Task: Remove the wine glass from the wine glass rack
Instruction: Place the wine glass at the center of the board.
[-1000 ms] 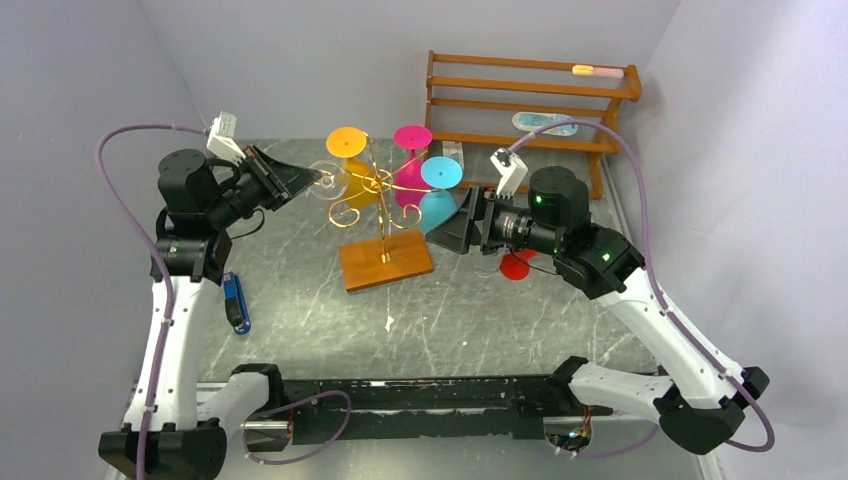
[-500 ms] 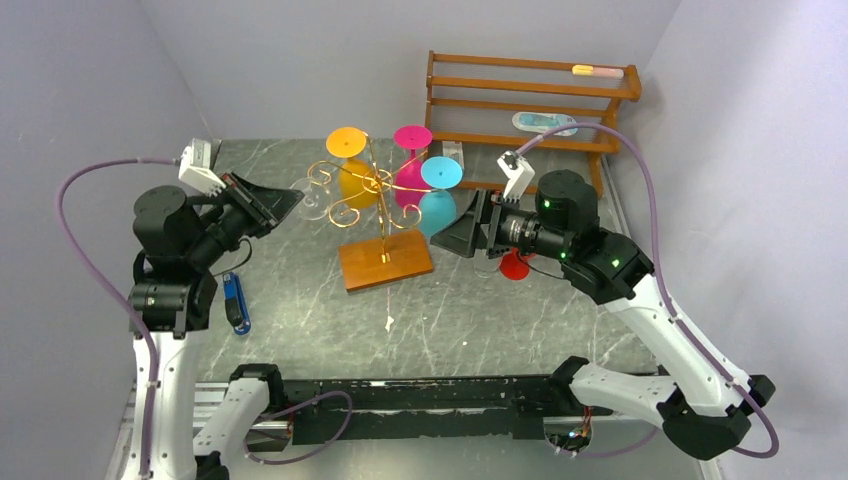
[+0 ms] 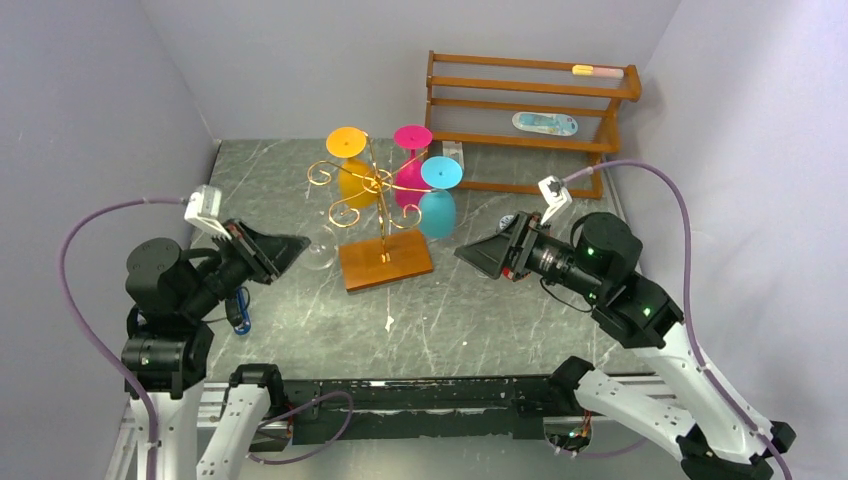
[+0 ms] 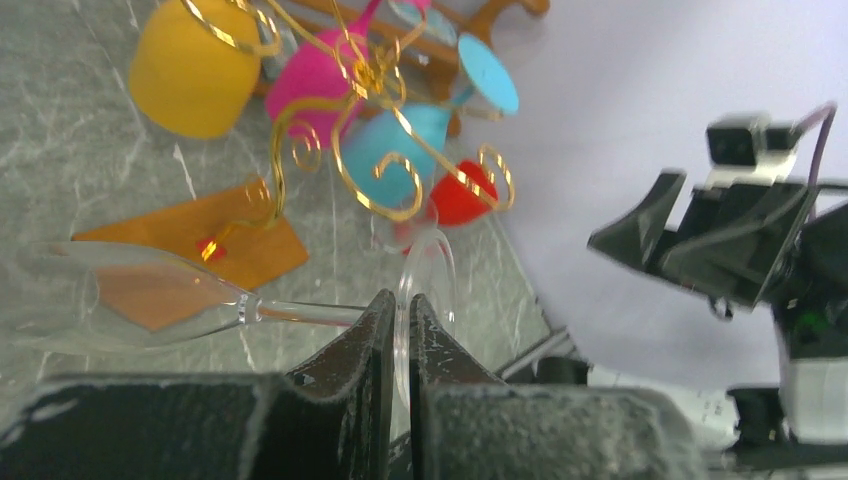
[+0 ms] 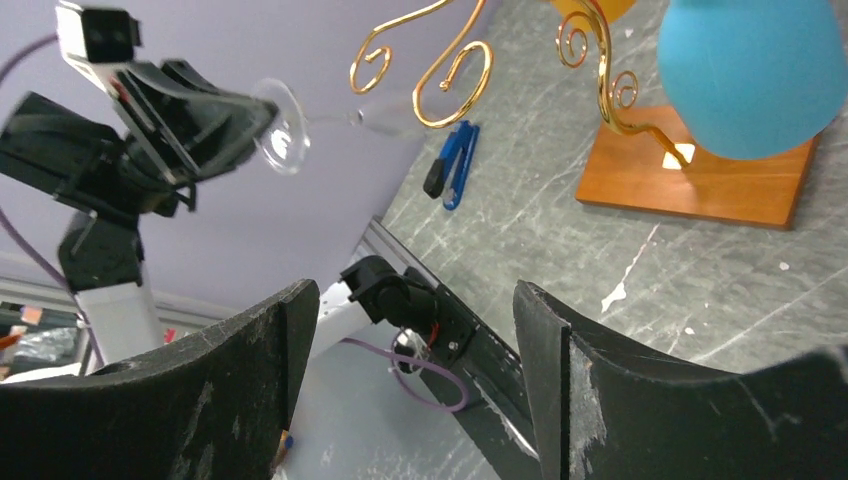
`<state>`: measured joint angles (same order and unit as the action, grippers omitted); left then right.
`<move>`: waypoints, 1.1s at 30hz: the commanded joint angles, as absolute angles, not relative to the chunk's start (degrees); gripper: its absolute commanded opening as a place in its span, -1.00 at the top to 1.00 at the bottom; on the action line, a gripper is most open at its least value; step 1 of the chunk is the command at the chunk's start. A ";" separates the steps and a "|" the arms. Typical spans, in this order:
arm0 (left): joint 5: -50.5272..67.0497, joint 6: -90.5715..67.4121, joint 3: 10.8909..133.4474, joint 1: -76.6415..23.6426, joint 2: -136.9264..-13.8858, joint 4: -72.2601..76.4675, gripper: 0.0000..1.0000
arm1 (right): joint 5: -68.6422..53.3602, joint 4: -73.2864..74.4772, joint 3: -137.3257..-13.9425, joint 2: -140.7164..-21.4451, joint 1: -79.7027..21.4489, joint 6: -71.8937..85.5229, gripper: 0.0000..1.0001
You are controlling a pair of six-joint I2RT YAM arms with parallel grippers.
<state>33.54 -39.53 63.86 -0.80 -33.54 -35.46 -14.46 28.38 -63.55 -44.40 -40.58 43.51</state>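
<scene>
The left pincer (image 4: pixel 398 335) is pinching narrowly on the flat foot of the one clear wine glass (image 4: pixel 130 300). The glass is lying sideways at centre-left of the overhead frame, just left of the rack (image 3: pixel 372 190) and its wooden base (image 3: pixel 385 262). That arm is standing upright, wrist pointing level toward the right. Three coloured glasses, yellow (image 3: pixel 350 165), pink (image 3: pixel 410 160) and blue (image 3: pixel 437 195), are hanging upside down mid-frame. A red one (image 4: pixel 460 195) is showing only partly behind the wire. At right, the right pincer (image 5: pixel 412 300) is gaping wide, gripping nothing.

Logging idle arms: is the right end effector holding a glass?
No, the right end effector is open, with nothing held between its fingers.
</scene>
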 commanded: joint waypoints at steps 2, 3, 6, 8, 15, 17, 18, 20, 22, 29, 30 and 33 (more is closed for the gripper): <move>45.50 -28.96 58.89 -0.22 -28.59 -43.44 0.90 | -13.13 19.09 -57.26 -39.19 -40.90 47.91 -0.52; 46.75 -28.19 57.52 -0.18 -27.23 -43.86 0.90 | -13.67 17.61 -56.06 -38.59 -40.94 48.57 -0.52; 51.80 -25.72 53.83 2.10 -24.81 -43.31 0.90 | -17.30 13.05 -52.91 -38.48 -40.92 50.88 -0.53; 55.59 -25.42 52.70 3.59 -24.08 -41.88 0.90 | -21.13 9.19 -50.82 -40.02 -40.91 53.49 -0.52; 48.37 -22.71 51.61 4.13 -28.67 -44.59 0.90 | -26.83 8.06 -50.84 -45.48 -40.97 52.95 -0.50; 44.55 -20.89 52.03 3.97 -29.82 -46.58 0.90 | -25.84 8.94 -51.31 -44.87 -41.00 51.98 -0.50; 42.39 -20.31 52.64 3.96 -30.33 -47.59 0.90 | -25.10 9.90 -51.59 -44.38 -41.02 51.19 -0.51; 39.66 -19.61 53.24 3.96 -32.09 -49.37 0.90 | -23.16 12.08 -52.06 -43.45 -40.97 49.57 -0.52; 39.06 -19.92 53.25 3.96 -34.17 -49.06 0.90 | -22.71 12.87 -52.27 -42.84 -40.97 47.92 -0.53; 48.02 -23.92 52.49 4.01 -35.13 -41.82 0.90 | -23.62 14.03 -52.28 -44.26 -40.98 43.96 -0.54; 50.04 -22.53 51.99 3.96 -35.93 -42.72 0.90 | -23.87 13.22 -51.63 -44.55 -40.98 44.25 -0.54; 50.68 -18.56 53.35 3.96 -37.59 -46.03 0.90 | -24.40 11.03 -50.11 -45.34 -40.92 45.59 -0.54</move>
<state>45.71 -22.59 51.96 3.36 -36.03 -45.28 -23.77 12.62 -51.64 -44.66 -40.62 46.15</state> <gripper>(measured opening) 0.111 0.770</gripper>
